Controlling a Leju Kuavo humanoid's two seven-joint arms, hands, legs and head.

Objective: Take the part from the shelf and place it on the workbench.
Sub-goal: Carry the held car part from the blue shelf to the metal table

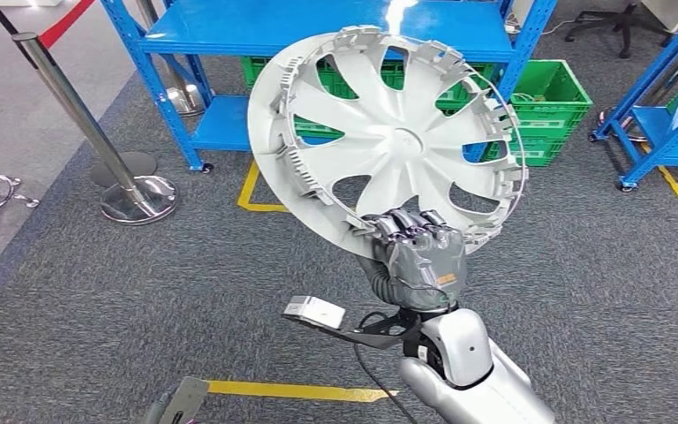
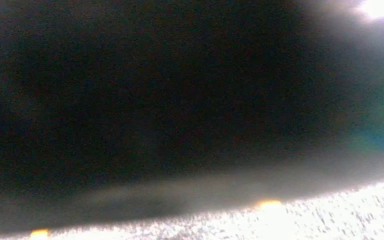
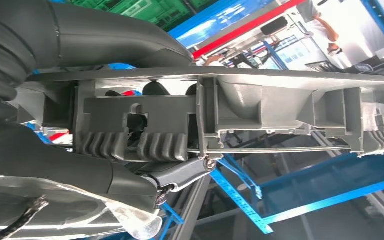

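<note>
A grey carpeted floor (image 1: 124, 309) spreads under and all around the right hand (image 1: 419, 256). Beyond the hand stands a blue shelf (image 1: 335, 26), its feet on the carpet, with green crates (image 1: 556, 106) low inside it and just to its right. Yellow tape lines (image 1: 300, 389) lie on the carpet, one nearer than the hand, another beyond it by the shelf's foot. Far left of the hand a chrome stanchion (image 1: 79, 115) stands on its round base. Far to the hand's right stands a second blue rack (image 1: 671, 115).
</note>
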